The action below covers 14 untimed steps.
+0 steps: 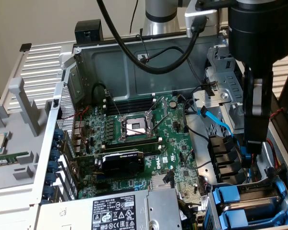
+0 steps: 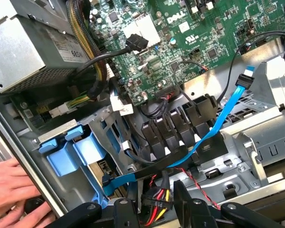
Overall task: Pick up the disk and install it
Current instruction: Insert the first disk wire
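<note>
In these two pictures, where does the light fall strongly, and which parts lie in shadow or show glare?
Exterior view: soft, even light on the motherboard, while the black arm reads as a dark mass. Wrist view: the grey power-supply box shines pale with glare, a person's hand is brightly lit, and the claw is dark.

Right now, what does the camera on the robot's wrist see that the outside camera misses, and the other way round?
Wrist view: a person's hands at the edge of the computer case.

Exterior view: the robot arm reaching in from above, the processor socket and the black graphics card.

Both: the robot's hand over the drive bay, the green motherboard, the flat blue cable, the blue drive brackets and the grey power-supply box.
</note>
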Motion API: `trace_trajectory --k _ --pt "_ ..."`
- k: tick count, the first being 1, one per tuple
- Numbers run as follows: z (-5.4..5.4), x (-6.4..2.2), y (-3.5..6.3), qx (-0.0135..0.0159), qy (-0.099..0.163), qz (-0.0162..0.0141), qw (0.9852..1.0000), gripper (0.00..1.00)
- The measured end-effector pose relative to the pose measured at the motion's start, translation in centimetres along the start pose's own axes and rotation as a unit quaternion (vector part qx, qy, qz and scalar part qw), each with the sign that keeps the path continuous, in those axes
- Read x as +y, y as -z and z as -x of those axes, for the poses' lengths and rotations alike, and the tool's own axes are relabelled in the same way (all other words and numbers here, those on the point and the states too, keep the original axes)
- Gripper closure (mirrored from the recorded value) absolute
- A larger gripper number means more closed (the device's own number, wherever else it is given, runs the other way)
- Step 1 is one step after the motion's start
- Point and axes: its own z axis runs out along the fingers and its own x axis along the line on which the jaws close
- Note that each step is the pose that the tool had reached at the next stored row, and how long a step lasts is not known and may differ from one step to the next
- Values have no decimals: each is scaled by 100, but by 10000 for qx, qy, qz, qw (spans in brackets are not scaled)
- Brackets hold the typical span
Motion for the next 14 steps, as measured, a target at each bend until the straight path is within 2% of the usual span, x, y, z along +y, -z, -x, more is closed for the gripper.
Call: trace_trajectory --k 3,5,14 --pt "-1 -1 4 0 1 0 10000 57" --pt "-3 -10 45 -1 0 -1 10000 57" --pt "-50 -105 372 -5 -1 -2 10000 57"
